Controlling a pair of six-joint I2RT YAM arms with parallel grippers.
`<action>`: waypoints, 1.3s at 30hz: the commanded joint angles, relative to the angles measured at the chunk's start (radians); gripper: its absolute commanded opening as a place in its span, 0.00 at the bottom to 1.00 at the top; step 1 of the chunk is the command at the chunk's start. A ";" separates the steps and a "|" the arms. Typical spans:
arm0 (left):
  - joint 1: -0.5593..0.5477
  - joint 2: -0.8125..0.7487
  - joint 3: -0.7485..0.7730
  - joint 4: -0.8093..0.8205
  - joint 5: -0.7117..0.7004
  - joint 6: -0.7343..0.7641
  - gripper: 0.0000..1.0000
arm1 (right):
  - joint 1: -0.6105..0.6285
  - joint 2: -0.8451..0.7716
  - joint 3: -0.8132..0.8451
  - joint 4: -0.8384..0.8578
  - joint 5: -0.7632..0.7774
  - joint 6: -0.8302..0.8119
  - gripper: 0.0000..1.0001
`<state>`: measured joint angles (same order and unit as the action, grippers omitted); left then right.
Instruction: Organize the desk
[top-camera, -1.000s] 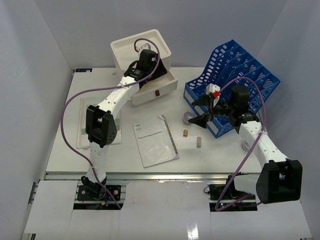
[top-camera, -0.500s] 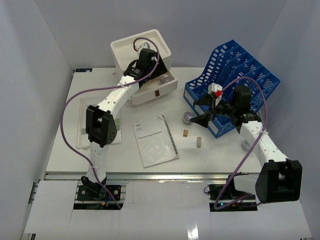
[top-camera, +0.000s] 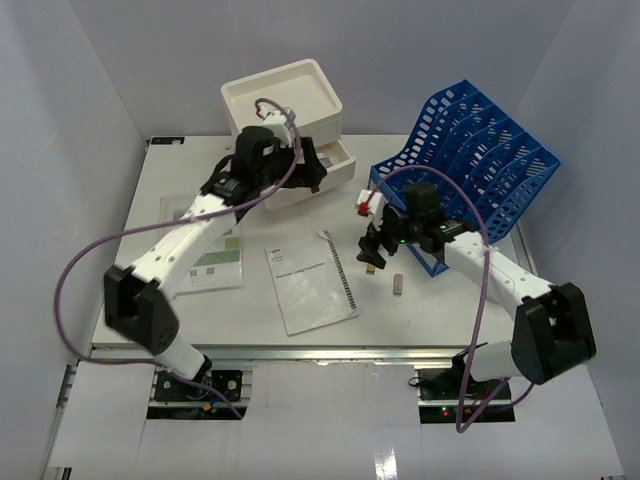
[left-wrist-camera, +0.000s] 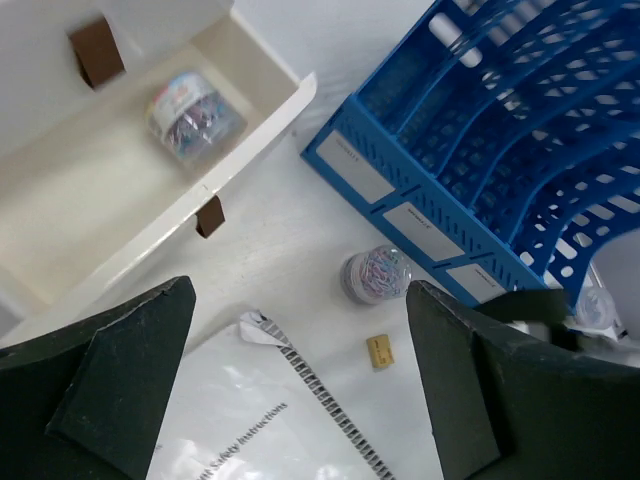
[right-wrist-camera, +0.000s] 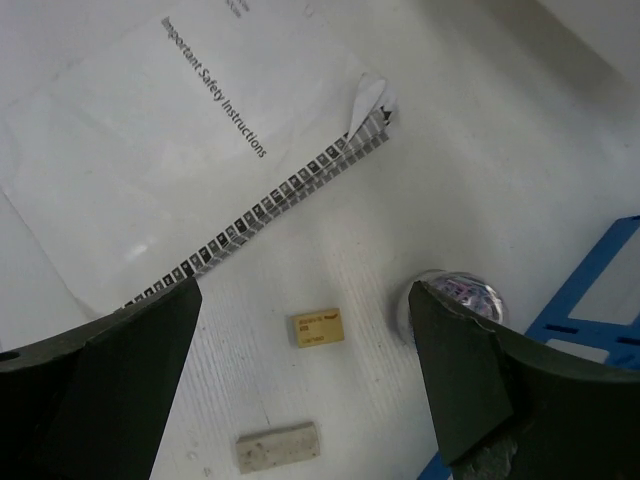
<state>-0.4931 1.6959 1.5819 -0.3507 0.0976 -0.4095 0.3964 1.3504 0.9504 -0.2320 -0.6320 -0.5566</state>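
One clip jar (left-wrist-camera: 195, 115) is sitting in the open drawer (left-wrist-camera: 120, 200), but a second jar (left-wrist-camera: 375, 275), yellow box (left-wrist-camera: 379, 351), grey block (right-wrist-camera: 278, 446) and booklet (right-wrist-camera: 150, 150) are lying loose on the desk (top-camera: 420, 310) under both arms, so tidying is looking barely begun, with left gripper (left-wrist-camera: 300, 380) and right gripper (right-wrist-camera: 300, 380) gaping empty.

Left tool (left-wrist-camera: 300, 370) and right tool (right-wrist-camera: 300, 370) gape wide.
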 joint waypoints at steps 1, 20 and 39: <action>0.006 -0.445 -0.302 0.099 -0.038 0.221 0.98 | 0.142 0.134 0.081 -0.094 0.501 -0.054 0.90; 0.019 -1.206 -0.949 -0.033 -0.307 0.270 0.98 | 0.156 0.556 0.481 -0.428 0.730 -0.144 0.93; 0.019 -1.290 -0.965 -0.051 -0.393 0.252 0.98 | 0.150 0.427 0.505 -0.447 0.462 -0.175 0.32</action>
<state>-0.4786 0.4215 0.6212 -0.3917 -0.2648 -0.1482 0.5433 1.9223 1.4174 -0.6562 0.0039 -0.7296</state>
